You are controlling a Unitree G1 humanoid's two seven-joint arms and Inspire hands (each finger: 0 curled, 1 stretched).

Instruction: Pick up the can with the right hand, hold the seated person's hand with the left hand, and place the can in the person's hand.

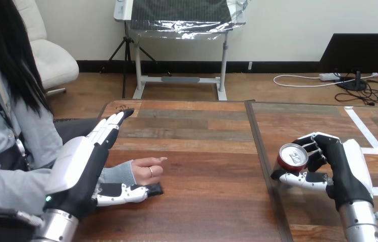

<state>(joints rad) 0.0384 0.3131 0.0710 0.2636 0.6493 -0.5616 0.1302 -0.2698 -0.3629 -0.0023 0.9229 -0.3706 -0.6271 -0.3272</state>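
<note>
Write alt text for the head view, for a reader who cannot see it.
The robot's right hand grips a red can at the right of the wooden table; its open left hand sits beside the person's hand.

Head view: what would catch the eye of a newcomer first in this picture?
First the can, red with a silver top, at the table's right side, with the right hand curled round it. Then, at the left, the person's hand resting on the wood, and the left hand standing open close beside it.
</note>
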